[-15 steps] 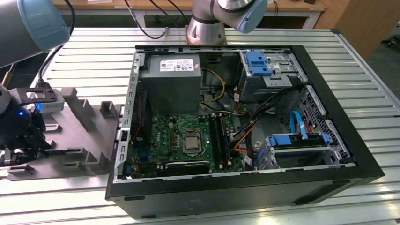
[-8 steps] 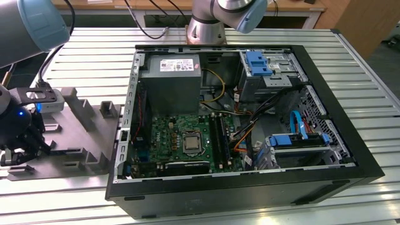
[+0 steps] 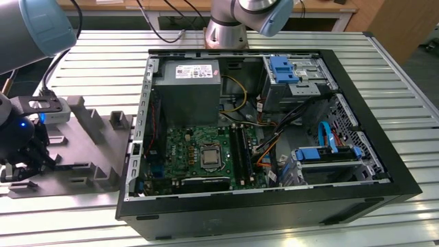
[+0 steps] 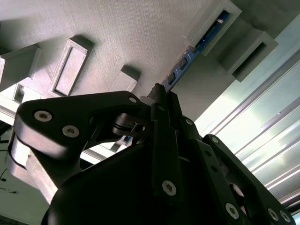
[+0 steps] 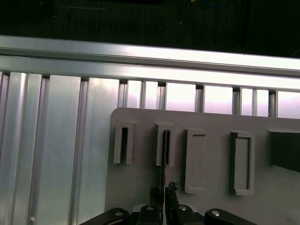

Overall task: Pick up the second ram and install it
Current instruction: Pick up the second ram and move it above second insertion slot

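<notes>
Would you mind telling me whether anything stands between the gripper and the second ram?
Nothing visible does: in the second wrist view the gripper is right at the second ram, which stands on edge in the grey holder.

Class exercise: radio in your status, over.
End effector shut on second ram. Ram seated upright in grey holder slot. Nothing blocking.

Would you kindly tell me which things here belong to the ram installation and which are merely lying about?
Job: second ram, standing in the grey holder; gripper at it; motherboard in the open computer case.
Lying about: power supply; blue drive bracket; blue cable.
</notes>
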Robot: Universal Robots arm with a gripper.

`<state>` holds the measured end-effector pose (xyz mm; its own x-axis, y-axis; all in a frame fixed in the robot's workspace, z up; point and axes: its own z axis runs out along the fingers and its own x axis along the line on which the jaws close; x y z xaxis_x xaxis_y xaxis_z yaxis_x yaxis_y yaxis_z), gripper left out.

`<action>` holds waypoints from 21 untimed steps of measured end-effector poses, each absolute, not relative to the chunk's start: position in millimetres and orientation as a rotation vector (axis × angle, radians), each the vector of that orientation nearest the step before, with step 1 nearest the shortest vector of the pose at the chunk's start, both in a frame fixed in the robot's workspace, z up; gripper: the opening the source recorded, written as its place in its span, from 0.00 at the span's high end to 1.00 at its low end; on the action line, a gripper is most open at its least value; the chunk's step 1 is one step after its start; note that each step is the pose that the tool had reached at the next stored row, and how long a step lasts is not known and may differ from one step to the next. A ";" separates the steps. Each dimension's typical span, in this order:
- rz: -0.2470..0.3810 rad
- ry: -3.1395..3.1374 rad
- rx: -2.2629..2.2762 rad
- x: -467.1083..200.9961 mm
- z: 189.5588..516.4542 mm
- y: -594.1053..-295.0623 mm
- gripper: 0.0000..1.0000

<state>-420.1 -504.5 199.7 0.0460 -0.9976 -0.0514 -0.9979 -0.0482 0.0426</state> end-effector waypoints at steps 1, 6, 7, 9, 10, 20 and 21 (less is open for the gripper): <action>0.104 2.165 -2.268 -420.1 199.7 -504.5 0.81; 0.103 2.172 -2.259 -420.1 199.7 -504.5 0.81; 0.103 2.173 -2.258 -420.1 199.7 -504.5 0.81; 0.103 2.175 -2.256 -420.1 199.6 -504.5 0.81; 0.103 2.176 -2.256 -420.1 199.6 -504.5 0.81; 0.103 2.179 -2.252 -420.1 199.7 -504.5 0.81; 0.103 2.179 -2.252 -420.1 199.6 -504.5 0.81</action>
